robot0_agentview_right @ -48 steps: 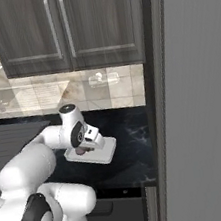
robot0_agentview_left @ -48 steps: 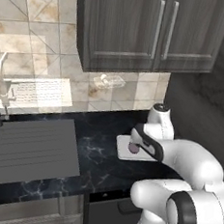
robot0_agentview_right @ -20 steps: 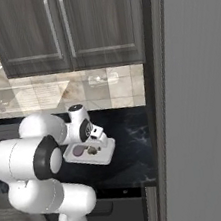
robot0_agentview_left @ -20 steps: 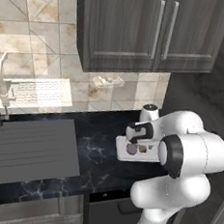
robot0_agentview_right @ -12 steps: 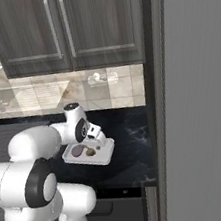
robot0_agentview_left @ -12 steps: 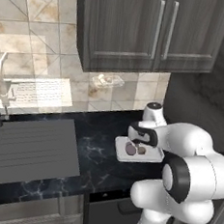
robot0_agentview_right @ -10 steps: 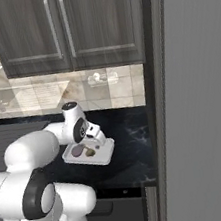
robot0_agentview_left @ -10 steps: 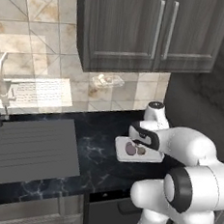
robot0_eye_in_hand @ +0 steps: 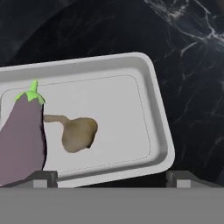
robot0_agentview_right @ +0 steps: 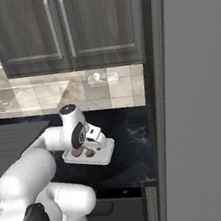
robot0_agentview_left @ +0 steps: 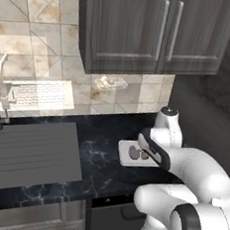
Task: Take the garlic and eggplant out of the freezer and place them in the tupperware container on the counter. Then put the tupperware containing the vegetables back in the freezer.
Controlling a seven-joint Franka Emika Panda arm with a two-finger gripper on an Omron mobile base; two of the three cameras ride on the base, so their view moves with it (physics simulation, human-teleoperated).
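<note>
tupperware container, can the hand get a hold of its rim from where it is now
Probably not. The hand is open just above the tupperware container, but its near rim runs along the line from fingertip to fingertip, not across the gap. The eggplant lies close to one fingertip and might get nudged; the garlic sits clear mid-tray.

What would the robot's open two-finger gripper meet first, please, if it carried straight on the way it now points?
Most likely the floor of the shallow white rectangular tupperware tray, near the small brownish garlic bulb. The gripper stands open; the purple pear-shaped eggplant lies off to one side. Depth is unclear.
</note>
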